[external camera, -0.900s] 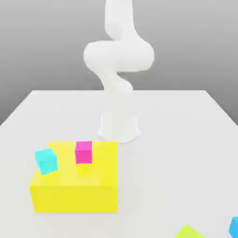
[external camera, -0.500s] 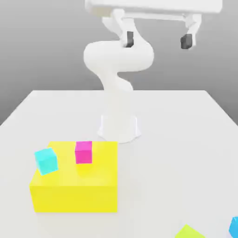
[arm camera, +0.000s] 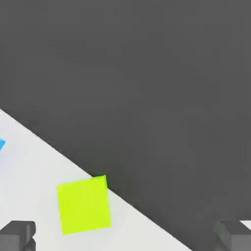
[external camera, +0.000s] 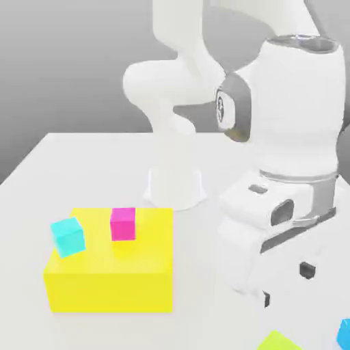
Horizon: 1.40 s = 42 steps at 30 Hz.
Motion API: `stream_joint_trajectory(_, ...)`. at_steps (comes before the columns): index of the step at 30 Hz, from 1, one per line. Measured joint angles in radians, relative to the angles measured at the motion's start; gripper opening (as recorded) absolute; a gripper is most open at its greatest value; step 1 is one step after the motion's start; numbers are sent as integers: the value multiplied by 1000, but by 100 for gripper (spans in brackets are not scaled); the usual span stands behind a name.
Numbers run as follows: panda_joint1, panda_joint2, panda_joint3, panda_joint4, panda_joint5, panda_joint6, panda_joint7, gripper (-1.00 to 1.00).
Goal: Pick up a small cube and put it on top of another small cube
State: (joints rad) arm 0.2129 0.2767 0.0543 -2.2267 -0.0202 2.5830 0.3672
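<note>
Noted nearest, beyond the yellow block (external camera: 106,292) toward the exterior view's right and closer to the camera: lime-green cube (external camera: 279,341) on the worktop (external camera: 212,273), not in grasp. Beside it, farther right of the block, blue cube (external camera: 344,335). Next, to the block's right and above the worktop: end effector (external camera: 287,285), jaws wide apart, nothing between them. On the block: magenta cube (external camera: 123,224), intended support, and tilted cyan cube (external camera: 68,237) at the left edge. Behind the block, to its right: arm base (external camera: 176,188).

Step in hand, as judged: approach to the lime-green cube, before grasping. Required next: centre over the cube, match jaws to its faces, descend, close; then lift clear of the block's height before carrying to the magenta cube.

Between views: in the exterior view, lime-green cube cropped by the frame, destination plainly visible. In the hand view, broad upper face exposed, slightly turned, off-centre between the fingertips, with the worktop's edge against dark ground close by.
</note>
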Motion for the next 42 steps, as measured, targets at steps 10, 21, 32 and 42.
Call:
stream_joint_trajectory(10,28,254,-4,37,-41,136,-20,-100)
stream_joint_trajectory(21,-7,36,-18,-48,4,3,20,-100)
stream_joint_trajectory(32,-154,-363,-128,-311,27,-132,339,-100)
stream_joint_trajectory(42,-345,-727,-153,-550,-26,-255,686,-100)
